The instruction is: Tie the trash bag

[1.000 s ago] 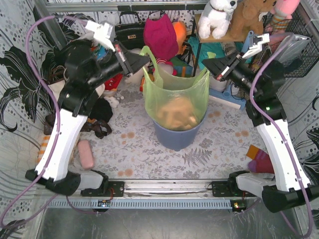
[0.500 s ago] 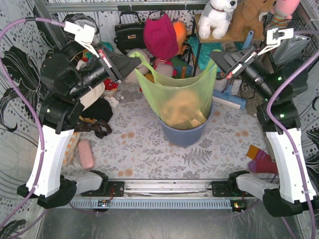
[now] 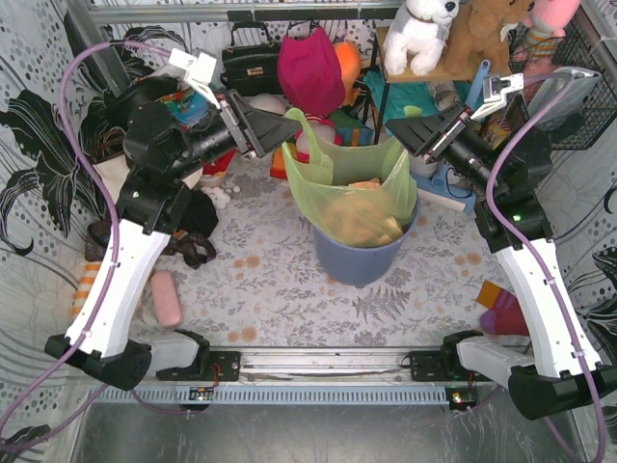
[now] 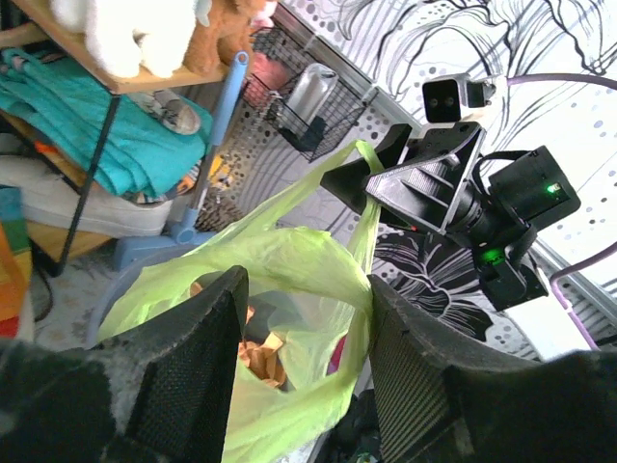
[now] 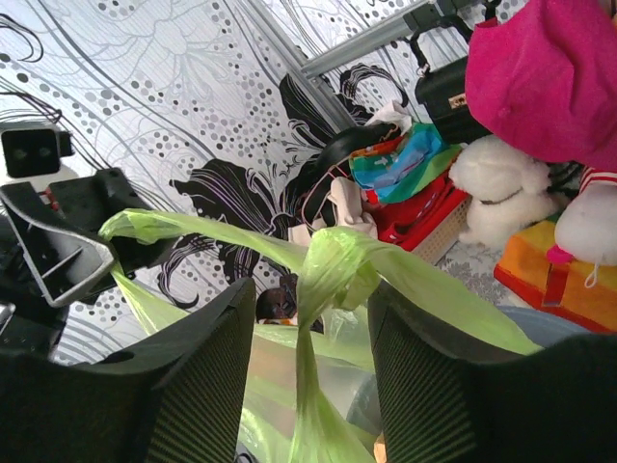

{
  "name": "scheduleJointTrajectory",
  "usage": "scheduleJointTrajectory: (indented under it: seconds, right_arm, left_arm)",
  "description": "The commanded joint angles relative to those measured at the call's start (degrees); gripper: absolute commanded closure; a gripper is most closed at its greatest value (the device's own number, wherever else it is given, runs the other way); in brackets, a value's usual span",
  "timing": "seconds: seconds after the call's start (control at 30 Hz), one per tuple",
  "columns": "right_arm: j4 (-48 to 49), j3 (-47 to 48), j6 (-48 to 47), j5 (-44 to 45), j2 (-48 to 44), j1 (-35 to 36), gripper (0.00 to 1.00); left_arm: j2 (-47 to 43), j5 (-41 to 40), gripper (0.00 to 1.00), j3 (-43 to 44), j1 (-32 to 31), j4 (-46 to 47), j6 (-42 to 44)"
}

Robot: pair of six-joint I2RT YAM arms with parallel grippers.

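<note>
2 claws face each other above the bin, and both stand part open. The left claw [image 3: 292, 125] shows a clear gap between its fingers in its own wrist view, with nothing pinched that I can see. The right claw [image 3: 393, 128] is much the same, with a twisted green handle [image 5: 328, 256] hanging loose in its gap. Each sits at 1 upper corner of the trash bag [image 3: 357, 188], probably so the 2 handles can be crossed over each other for a knot; no knot shows yet. The bag sits in the blue-grey bin [image 3: 357, 265] near the middle of the desk [image 3: 289, 289], its mouth sagging open over crumpled tan paper [image 3: 362, 220]. No brand, label or writing can be read anywhere.
</note>
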Motion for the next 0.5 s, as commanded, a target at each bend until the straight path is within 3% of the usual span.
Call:
scheduleJointTrajectory:
  seconds: [0.0,0.2,0.27,0.37,0.43,0.47]
  right_arm:
    - [5.3,1.8,0.5,-1.2,-0.3,0.2,0.5]
    - [5.4,3.6,0.3,-1.3,0.5,0.1,0.56]
    - [5.4,4.2,0.3,-1.1,0.9,0.2,0.65]
    - [5.1,6.4,0.4,-0.6,1.9,0.1,0.9]
    - [4.8,10.1,0.5,-0.9,3.4,0.2,1.0]
    - [4.3,12.9,0.5,-1.3,4.5,0.2,1.0]
  left_arm:
    - [2.7,5.5,0.4,-0.1,0.2,11.0,-3.9]
    - [6.2,10.2,0.47,1.4,0.1,14.4,-6.8]
    - [6.3,11.9,0.56,1.0,0.1,17.7,-9.0]
    - [6.9,14.5,0.81,2.4,0.1,22.0,-12.4]
    - [7.7,14.7,0.87,6.2,0.4,20.8,-12.2]
    - [8.4,14.1,0.88,9.7,0.6,18.4,-11.1]
